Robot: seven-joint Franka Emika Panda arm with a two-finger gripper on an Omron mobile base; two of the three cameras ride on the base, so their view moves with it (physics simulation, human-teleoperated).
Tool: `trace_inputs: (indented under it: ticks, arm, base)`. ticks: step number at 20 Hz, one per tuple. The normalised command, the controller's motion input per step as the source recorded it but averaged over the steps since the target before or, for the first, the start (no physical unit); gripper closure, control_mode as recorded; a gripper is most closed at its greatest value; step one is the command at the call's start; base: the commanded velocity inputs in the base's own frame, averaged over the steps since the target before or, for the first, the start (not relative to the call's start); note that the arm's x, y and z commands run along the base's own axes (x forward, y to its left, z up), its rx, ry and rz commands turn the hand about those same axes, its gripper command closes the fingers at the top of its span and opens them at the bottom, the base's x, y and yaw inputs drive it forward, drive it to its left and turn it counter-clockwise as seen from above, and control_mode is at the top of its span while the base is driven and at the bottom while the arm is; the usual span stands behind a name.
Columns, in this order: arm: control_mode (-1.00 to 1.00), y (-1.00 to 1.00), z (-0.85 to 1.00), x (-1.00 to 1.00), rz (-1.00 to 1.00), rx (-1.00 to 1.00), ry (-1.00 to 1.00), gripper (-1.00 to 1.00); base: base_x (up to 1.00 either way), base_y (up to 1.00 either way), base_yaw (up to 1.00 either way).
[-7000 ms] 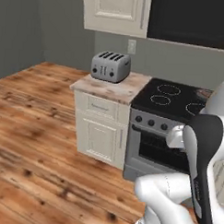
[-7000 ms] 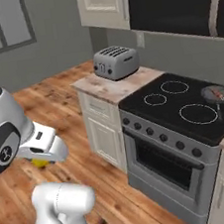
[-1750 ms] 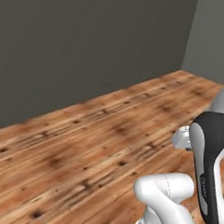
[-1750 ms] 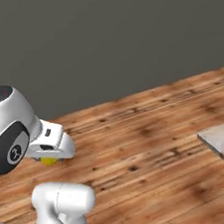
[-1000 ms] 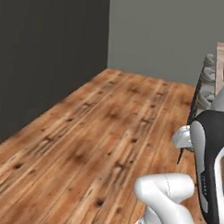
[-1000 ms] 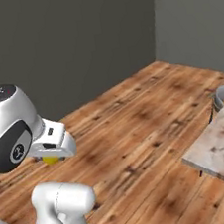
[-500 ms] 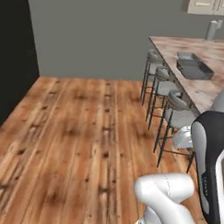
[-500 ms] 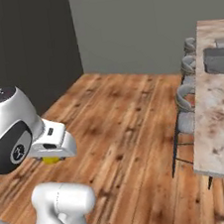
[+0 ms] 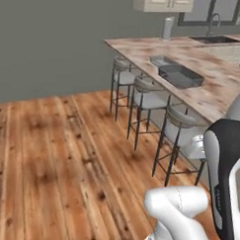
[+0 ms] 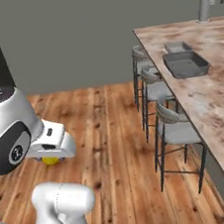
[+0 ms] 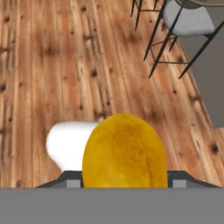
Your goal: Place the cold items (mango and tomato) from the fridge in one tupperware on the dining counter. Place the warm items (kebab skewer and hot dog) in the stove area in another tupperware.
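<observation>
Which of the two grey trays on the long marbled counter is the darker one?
The larger, deeper dark-grey tray, the one closer to the robot. The shallow light-grey rectangular tray lies just behind it, farther along the beige-pink marbled stone counter, towards the wall.
</observation>
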Motion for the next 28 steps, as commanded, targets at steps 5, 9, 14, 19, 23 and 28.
trace_inputs:
  ticks: [5,9,14,19,23,28]
  arm:
    - [1.0,0.0,0.0,0.0,0.0,0.0,0.0,1.0]
    - [1.0,0.0,0.0,0.0,0.0,0.0,0.0,1.0]
    - [1.0,0.0,0.0,0.0,0.0,0.0,0.0,1.0]
    - [1.0,0.0,0.0,0.0,0.0,0.0,0.0,1.0]
    - [1.0,0.0,0.0,0.0,0.0,0.0,0.0,1.0]
    - [1.0,0.0,0.0,0.0,0.0,0.0,0.0,1.0]
  base:
    - [0.94,0.86,-0.54]
    - [0.93,0.9,-0.55]
    - [0.92,0.91,-0.57]
    - [0.88,0.87,-0.59]
    - [0.8,0.82,-0.62]
    - [0.71,0.71,-0.68]
